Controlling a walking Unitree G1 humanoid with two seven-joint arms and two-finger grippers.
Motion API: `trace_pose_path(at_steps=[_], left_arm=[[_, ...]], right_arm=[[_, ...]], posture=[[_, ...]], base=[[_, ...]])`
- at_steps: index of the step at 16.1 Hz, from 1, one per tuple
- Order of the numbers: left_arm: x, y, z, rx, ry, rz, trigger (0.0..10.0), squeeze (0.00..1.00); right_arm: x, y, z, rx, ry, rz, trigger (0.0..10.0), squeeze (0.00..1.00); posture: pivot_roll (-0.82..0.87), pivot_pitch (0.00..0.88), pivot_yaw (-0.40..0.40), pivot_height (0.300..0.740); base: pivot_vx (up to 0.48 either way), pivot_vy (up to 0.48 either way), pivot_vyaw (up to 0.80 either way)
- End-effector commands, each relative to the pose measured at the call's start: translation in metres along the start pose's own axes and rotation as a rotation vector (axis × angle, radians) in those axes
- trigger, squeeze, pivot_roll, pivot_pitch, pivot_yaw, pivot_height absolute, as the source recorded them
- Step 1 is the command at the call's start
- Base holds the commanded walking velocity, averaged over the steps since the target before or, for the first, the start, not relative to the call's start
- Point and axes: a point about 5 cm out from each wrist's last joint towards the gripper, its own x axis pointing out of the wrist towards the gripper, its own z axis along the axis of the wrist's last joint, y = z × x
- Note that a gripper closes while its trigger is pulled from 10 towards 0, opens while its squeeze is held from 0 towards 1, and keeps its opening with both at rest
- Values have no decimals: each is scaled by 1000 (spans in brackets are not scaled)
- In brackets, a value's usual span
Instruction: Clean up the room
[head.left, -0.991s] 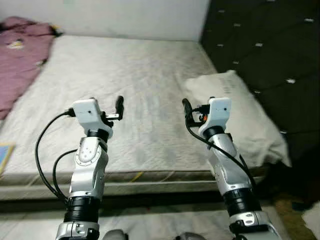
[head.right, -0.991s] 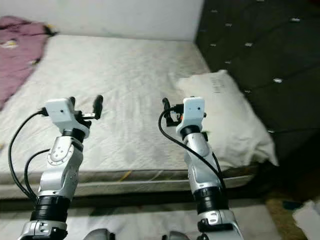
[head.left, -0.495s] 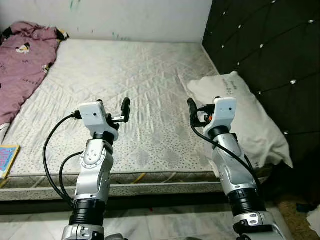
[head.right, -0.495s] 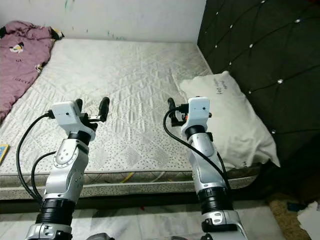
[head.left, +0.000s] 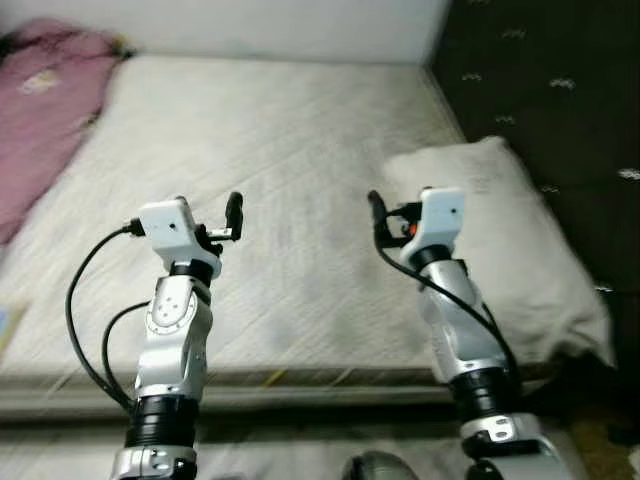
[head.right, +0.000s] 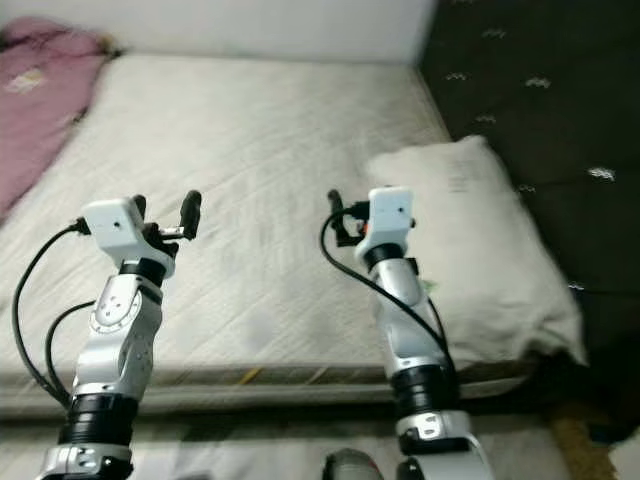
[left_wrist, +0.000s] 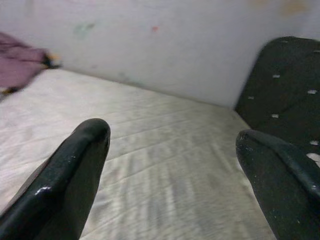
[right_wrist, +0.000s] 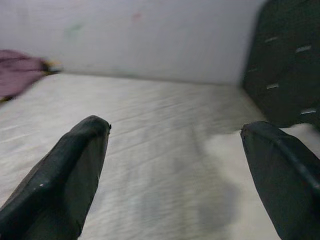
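A bare quilted mattress (head.left: 280, 150) lies before me. A white pillow (head.left: 500, 230) rests on its right side, against the headboard. A mauve blanket (head.left: 40, 110) lies bunched at the far left corner. Both arms are raised over the mattress's front part. My left gripper (head.left: 208, 215) is open and empty, its fingers (left_wrist: 65, 175) wide apart and pointing across the bed. My right gripper (head.left: 400, 210) is open and empty too, just left of the pillow's near end. The pillow's pale edge (right_wrist: 230, 165) lies between the fingers in the right wrist view.
A black tufted headboard (head.left: 560, 90) runs along the right. A white wall (head.left: 250, 25) closes the far side. The mattress's front edge (head.left: 300, 375) lies beneath my arms, with pale floor below it. The picture is blurred.
The whole picture has shifted and blurred, so the camera moved. Both arms keep the same raised pose with open fingers. The book at the left edge is still partly in view.
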Motion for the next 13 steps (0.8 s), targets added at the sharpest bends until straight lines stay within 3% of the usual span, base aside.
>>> trace_pose_path(at_steps=[1,6,13], left_arm=[[-1,-6,-4,8,21,-3,10000,0],[0,-6,-4,2,28,-9,10000,0],[-2,-7,-6,4,35,-16,10000,0]], right_arm=[[-2,-7,-4,2,16,-25,10000,0],[-1,-8,-5,1,19,-27,10000,0],[-2,-6,-8,-7,26,-14,10000,0]], posture=[[-16,3,-27,740],[-15,0,-25,740],[-13,0,-26,740]], base=[[0,0,0],[0,0,0],[0,480,0]])
